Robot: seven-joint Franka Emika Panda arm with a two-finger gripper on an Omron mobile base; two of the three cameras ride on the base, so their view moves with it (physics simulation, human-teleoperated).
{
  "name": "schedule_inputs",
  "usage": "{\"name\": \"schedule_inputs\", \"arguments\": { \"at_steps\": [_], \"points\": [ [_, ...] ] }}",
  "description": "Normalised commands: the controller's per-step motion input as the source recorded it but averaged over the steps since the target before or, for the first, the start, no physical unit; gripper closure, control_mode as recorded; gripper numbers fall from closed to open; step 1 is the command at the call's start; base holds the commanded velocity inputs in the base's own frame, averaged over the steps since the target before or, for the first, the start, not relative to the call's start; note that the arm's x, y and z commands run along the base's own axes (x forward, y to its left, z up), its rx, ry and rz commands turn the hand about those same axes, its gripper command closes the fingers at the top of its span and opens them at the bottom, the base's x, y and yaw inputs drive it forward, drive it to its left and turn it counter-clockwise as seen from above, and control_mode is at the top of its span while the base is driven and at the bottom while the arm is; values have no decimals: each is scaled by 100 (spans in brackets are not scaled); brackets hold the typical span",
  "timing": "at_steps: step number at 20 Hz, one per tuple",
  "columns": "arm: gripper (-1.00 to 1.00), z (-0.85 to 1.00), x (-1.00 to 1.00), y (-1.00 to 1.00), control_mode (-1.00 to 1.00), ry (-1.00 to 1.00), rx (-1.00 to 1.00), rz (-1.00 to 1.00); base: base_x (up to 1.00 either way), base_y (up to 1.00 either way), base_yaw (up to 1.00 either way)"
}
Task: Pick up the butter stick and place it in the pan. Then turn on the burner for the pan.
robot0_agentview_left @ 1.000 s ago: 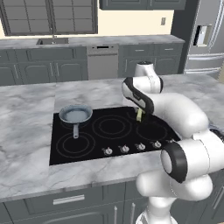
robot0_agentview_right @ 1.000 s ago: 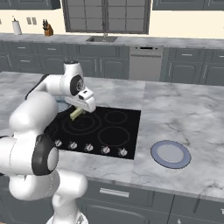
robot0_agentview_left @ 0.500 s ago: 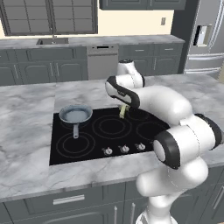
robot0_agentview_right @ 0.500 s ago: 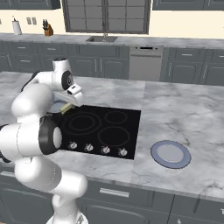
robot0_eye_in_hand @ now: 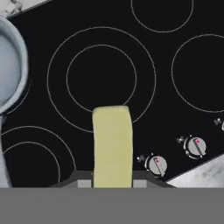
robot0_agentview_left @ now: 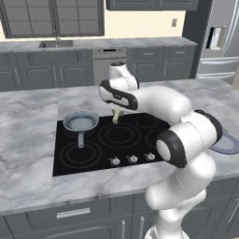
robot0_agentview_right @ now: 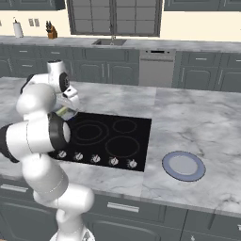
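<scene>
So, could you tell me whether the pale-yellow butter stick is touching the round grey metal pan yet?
Apart. In the left base view the pale-yellow butter stick hangs from the gripper over the black cooktop, with bare glass between it and the round grey metal pan.

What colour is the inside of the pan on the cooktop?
Pale bluish grey. The pan shows it best in the left base view.

One butter stick (robot0_eye_in_hand: 112, 146), one pan (robot0_agentview_left: 80, 123), one plate (robot0_agentview_right: 183, 165), one cooktop (robot0_agentview_left: 93, 154), five knobs (robot0_agentview_right: 95, 158).
</scene>
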Motion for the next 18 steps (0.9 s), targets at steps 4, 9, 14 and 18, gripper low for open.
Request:
{"name": "schedule_inputs", "arguments": {
  "at_steps": [4,9,14,18],
  "points": [
    [100,0,28,40,-100,0,0,0,0,0,0],
    [100,0,27,41,-100,0,0,0,0,0,0],
    [100,0,30,45,-100,0,0,0,0,0,0],
    [100,-4,27,37,-100,0,0,0,0,0,0]
  ]
}}
